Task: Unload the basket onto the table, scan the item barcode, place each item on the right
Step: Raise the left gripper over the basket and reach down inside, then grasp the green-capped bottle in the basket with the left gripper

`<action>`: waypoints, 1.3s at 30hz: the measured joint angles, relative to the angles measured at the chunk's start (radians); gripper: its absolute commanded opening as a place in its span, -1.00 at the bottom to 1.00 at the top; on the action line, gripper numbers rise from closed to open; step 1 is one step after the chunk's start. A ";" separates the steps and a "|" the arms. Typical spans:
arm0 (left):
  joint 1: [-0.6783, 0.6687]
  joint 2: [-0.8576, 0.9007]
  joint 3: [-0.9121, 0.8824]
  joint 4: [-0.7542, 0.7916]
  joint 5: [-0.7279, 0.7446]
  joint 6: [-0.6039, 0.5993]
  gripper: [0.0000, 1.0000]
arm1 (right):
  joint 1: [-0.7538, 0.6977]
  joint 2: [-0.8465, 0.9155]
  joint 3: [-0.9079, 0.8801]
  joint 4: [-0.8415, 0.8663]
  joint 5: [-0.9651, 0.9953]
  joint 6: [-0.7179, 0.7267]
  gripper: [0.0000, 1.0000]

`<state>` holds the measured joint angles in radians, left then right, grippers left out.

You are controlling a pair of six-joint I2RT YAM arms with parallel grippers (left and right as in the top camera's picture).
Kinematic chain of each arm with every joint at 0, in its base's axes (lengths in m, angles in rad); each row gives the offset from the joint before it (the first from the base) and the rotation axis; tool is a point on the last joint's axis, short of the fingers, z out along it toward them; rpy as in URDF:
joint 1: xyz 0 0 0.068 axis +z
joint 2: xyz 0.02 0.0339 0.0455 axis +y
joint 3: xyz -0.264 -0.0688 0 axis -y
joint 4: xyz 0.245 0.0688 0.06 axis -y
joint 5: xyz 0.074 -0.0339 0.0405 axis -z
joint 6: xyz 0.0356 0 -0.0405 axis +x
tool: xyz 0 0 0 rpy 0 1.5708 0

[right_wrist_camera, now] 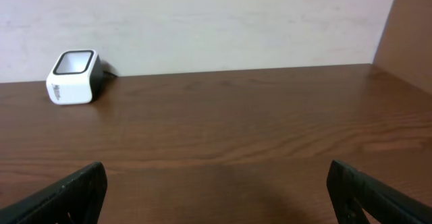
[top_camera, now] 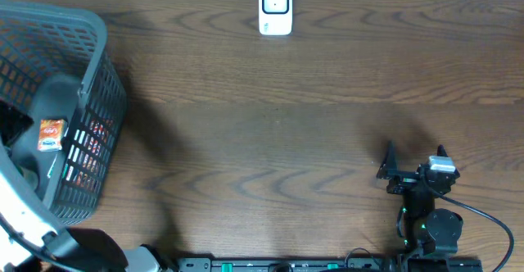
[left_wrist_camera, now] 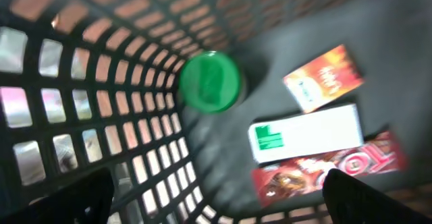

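Inside the grey basket (top_camera: 90, 51) at the table's left lie several items. In the left wrist view these are a green-lidded container (left_wrist_camera: 210, 81), an orange box (left_wrist_camera: 322, 77), a white box (left_wrist_camera: 305, 133) and a red packet (left_wrist_camera: 331, 170). My left gripper (left_wrist_camera: 216, 207) hangs open over the basket floor, touching none of them. The white barcode scanner (top_camera: 276, 8) stands at the far middle edge of the table. My right gripper (top_camera: 415, 156) is open and empty near the front right, facing the scanner (right_wrist_camera: 72, 77).
The basket's lattice wall (left_wrist_camera: 101, 116) rises close on the left of my left gripper. My left arm (top_camera: 20, 210) reaches over the basket's near rim. A pale wall (right_wrist_camera: 216, 21) stands behind the table. Bare wood (top_camera: 278, 141) lies between basket and right arm.
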<state>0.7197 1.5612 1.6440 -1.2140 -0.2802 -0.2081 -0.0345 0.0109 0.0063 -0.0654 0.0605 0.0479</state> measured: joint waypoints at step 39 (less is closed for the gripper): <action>0.282 0.230 -0.089 0.163 0.387 0.617 0.96 | 0.000 0.000 0.000 0.000 0.000 0.000 0.98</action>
<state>1.0016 1.7912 1.5547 -1.0508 0.1070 0.4088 -0.0345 0.0109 0.0063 -0.0654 0.0605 0.0479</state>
